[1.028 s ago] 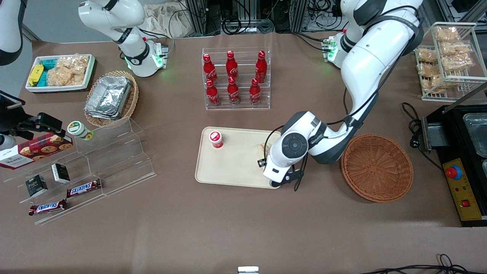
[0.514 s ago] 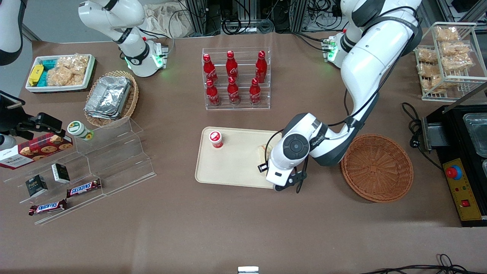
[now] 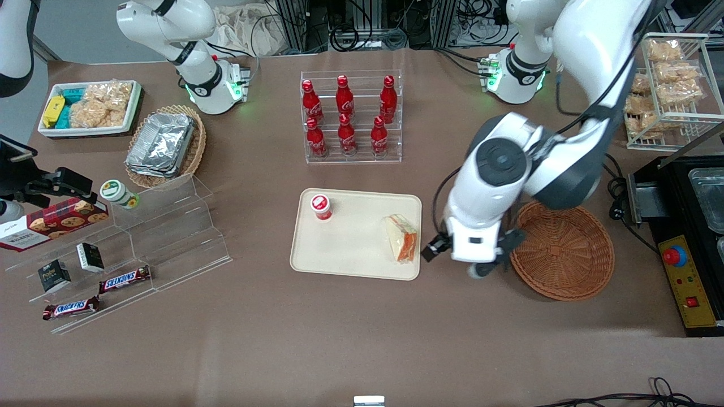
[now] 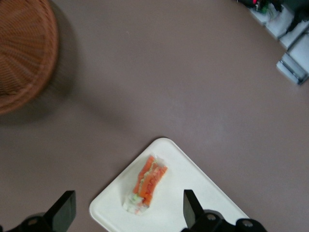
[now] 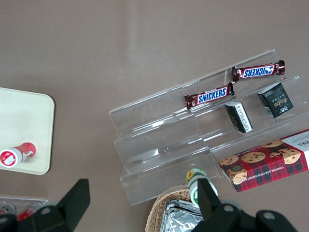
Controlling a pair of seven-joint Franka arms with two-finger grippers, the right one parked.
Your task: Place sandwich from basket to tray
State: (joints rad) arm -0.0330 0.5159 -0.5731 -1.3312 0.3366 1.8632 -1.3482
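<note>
Sandwich (image 3: 402, 245) lay on tray (image 3: 350, 249) near the edge twd basket (image 3: 563, 249) — released. Gripper (image 4: 129, 212), over it a sec ago, had lifted off and hung w/ fingers spread, empty, between tray & basket. Task looked done — only retreat left.

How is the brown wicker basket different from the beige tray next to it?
The basket is round, woven and reddish-brown; the tray is rectangular, smooth and cream. The basket holds nothing; the tray carries the sandwich and a small red-capped cup. Both sit flat on the table. The gripper, fingers open, hangs above the strip of table between them.
</note>
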